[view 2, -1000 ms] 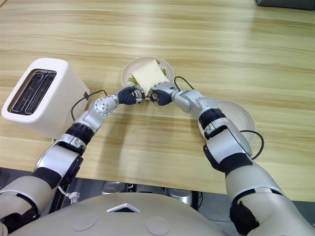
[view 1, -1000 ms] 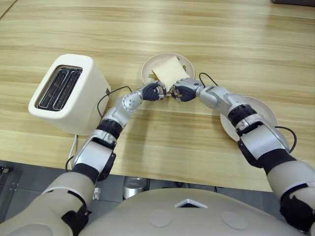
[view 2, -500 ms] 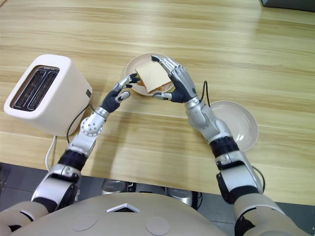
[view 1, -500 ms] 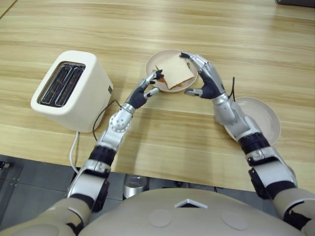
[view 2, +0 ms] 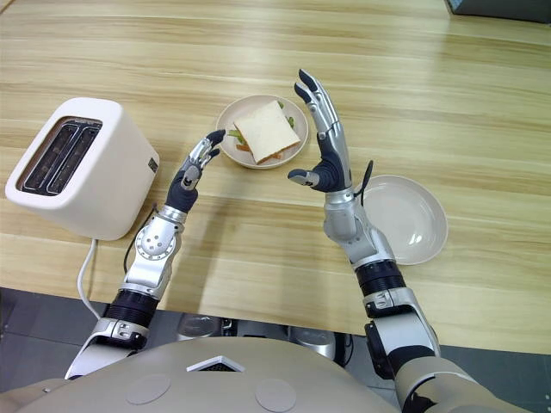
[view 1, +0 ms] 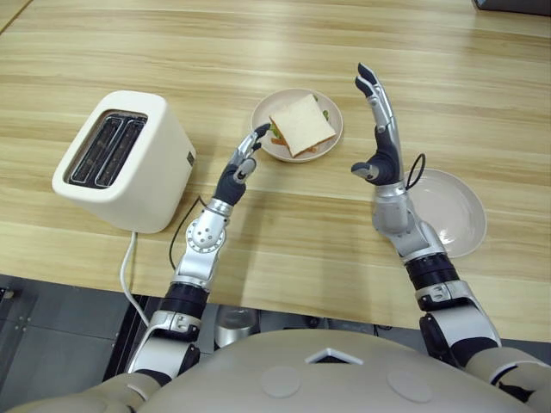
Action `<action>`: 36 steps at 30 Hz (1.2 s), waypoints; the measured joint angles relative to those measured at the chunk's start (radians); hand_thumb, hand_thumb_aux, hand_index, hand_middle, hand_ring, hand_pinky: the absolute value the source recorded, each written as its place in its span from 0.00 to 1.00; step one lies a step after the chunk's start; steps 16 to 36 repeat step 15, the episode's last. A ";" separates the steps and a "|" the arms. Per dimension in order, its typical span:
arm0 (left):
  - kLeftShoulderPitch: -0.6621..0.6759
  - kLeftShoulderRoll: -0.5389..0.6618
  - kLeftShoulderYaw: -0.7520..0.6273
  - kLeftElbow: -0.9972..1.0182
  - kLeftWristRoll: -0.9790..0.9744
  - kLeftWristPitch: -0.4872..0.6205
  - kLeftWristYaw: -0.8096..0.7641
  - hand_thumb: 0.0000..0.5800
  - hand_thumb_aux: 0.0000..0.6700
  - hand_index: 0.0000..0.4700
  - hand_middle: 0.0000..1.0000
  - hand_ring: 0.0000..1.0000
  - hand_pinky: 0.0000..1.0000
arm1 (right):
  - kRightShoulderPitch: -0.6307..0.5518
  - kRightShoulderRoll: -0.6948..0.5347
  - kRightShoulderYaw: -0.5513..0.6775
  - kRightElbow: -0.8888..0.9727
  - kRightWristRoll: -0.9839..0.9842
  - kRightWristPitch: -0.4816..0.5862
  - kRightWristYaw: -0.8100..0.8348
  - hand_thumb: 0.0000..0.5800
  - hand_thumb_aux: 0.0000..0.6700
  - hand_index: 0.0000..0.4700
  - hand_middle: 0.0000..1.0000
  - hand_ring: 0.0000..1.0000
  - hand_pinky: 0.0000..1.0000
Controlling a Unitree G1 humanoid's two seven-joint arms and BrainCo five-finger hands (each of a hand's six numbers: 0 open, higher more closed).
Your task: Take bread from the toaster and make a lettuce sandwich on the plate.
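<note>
Resting on a round cream plate, the square white-bread sandwich showed ruffled green lettuce at its edges. The left hand and right hand were released, fingers straight, holding nothing. A smooth, boxy cream toaster stood at left.

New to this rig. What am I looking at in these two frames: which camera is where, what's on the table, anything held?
This is a humanoid robot whose two arms end in many-fingered hands. Both pictures come from a stereo camera on its head, looking down at a wooden table, so they show one scene from slightly different spots. On the table are a toaster at the robot's left, a plate with a sandwich, and an empty plate at its right. The left hand and right hand are either side of the sandwich, fingers open, holding nothing.
</note>
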 measured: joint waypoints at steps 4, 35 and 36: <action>-0.050 -0.003 0.065 0.012 -0.075 0.000 -0.012 0.00 0.00 0.00 0.00 0.00 0.00 | -0.013 0.017 0.000 -0.001 0.026 -0.003 0.024 0.00 0.00 0.00 0.00 0.00 0.00; -0.037 0.001 0.117 -0.024 0.003 -0.154 0.044 0.00 0.00 0.00 0.00 0.00 0.00 | -0.010 0.019 -0.008 -0.001 0.052 -0.003 0.077 0.00 0.00 0.00 0.00 0.00 0.00; -0.037 0.001 0.117 -0.024 0.003 -0.154 0.044 0.00 0.00 0.00 0.00 0.00 0.00 | -0.010 0.019 -0.008 -0.001 0.052 -0.003 0.077 0.00 0.00 0.00 0.00 0.00 0.00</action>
